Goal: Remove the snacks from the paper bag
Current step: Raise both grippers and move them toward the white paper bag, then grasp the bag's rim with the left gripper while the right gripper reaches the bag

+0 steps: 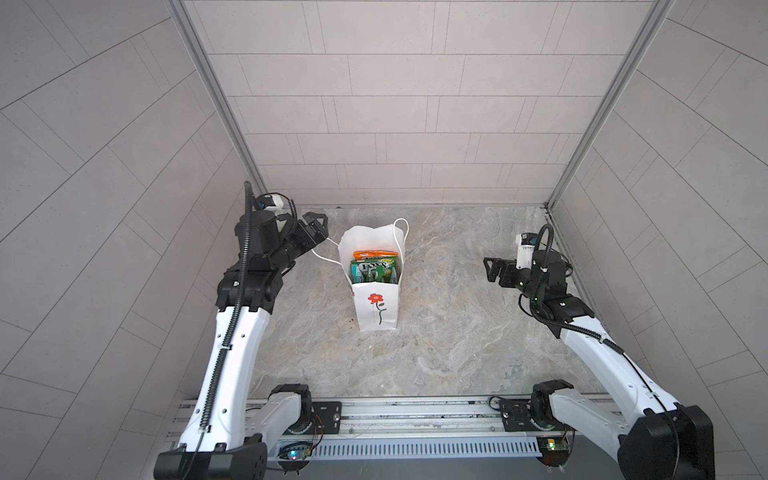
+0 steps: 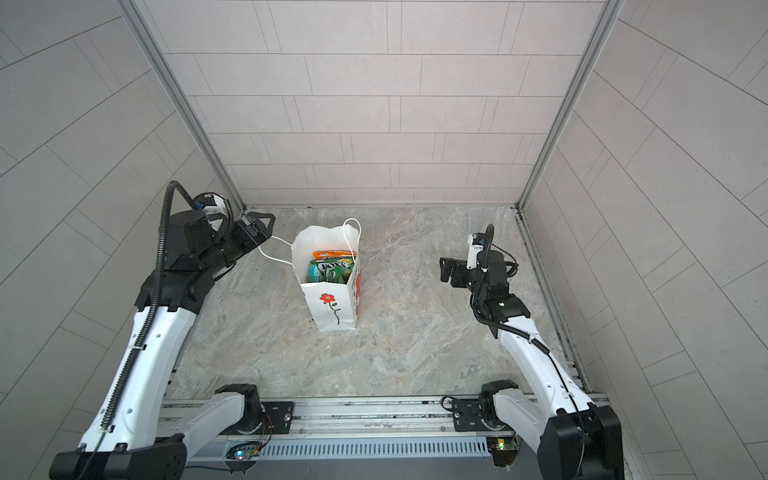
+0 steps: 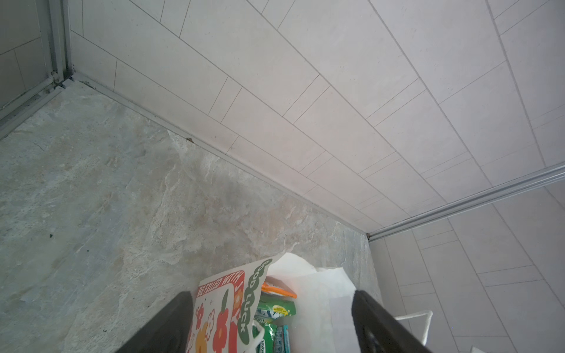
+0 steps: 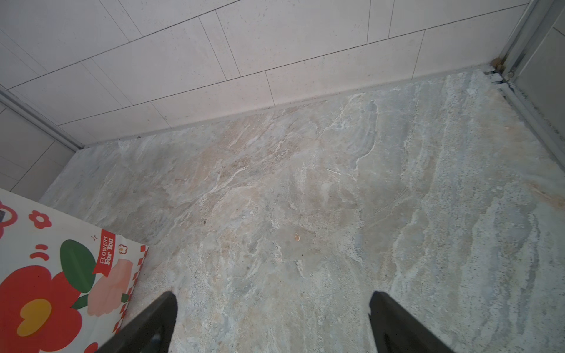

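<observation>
Counting here: one tall white paper bag [image 1: 376, 309] with two cord handles [image 1: 401, 232] stands mid marbled tabletop [image 1: 457, 332]. The glossy flat snacks [image 1: 374, 266] are inside it: one orange, rest green and teal, total hidden. Left claw [image 1: 321, 228] by the bag and right claw [image 1: 491, 270] well apart both gape, empty.

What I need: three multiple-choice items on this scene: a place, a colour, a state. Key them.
1. The glossy candy pouches are: A) inside the tall white paper bag; B) in a gripper; C) behind the bag.
2. The flower drawing on the bag's front is: A) blue; B) red; C) yellow.
3. The right gripper is: A) shut on a pouch; B) inside the bag; C) open and empty.
Key: 1 A, their tops show in its open mouth; 2 B, red petals; 3 C, jaws apart, nothing between.
</observation>
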`<act>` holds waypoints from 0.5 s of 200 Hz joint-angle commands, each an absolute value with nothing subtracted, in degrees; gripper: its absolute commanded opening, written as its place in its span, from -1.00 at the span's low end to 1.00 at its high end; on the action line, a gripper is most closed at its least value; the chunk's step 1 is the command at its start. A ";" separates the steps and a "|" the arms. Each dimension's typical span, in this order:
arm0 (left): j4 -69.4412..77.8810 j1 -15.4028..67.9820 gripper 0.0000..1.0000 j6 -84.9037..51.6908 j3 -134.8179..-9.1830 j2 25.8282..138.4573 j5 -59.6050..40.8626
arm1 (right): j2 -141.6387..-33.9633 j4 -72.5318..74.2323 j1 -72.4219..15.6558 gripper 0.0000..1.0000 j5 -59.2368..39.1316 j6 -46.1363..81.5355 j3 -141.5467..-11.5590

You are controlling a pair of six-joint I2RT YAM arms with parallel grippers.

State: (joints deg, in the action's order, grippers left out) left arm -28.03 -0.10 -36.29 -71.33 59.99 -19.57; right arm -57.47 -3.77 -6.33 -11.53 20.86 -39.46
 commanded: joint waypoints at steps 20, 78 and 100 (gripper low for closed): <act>-31.38 -0.18 0.46 -37.07 -70.46 60.18 -22.21 | -56.89 -4.22 -6.42 0.98 -13.20 22.15 -40.12; -30.14 -0.20 0.07 -38.14 -67.51 59.69 -23.11 | -57.80 -4.04 -6.40 0.99 -13.77 22.33 -40.17; -27.79 -0.18 -0.13 -39.09 -66.15 59.94 -24.11 | -58.09 -3.95 -6.41 0.98 -14.19 22.45 -40.25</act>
State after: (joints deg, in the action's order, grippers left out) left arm -30.33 -0.10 -38.26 -67.55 60.38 -22.41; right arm -57.74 -3.75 -6.33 -13.34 21.71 -39.46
